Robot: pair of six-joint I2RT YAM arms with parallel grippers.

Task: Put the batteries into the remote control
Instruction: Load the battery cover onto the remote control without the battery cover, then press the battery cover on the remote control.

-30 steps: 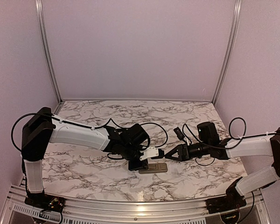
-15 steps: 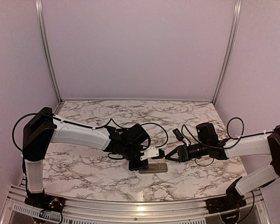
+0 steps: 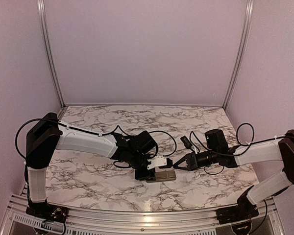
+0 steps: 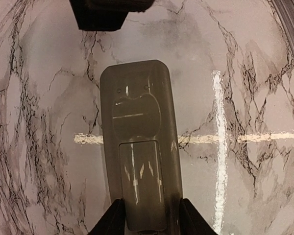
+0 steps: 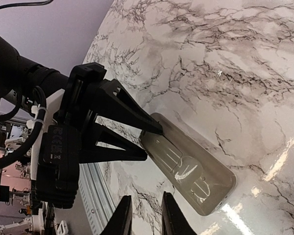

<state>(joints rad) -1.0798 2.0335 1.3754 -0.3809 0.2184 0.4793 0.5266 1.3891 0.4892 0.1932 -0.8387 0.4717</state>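
Just below centre frame, the remote control (image 3: 164, 176) lies back-up on the marble table (image 3: 88, 181), its left end clamped by the left gripper (image 3: 149, 173); the right gripper (image 3: 172, 164) hovers beside it, jaws narrowly apart.

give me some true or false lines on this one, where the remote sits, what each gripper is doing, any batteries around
1. The remote control lies flat on the marble table with its grey back up. True.
2. The left gripper has a finger on each side of one end of the remote control. True.
3. The right gripper is clamped on a battery. False: its fingers stand slightly apart, with only table showing between them.
4. Two batteries lie on the table beside the remote control. False: no battery shows in any view.
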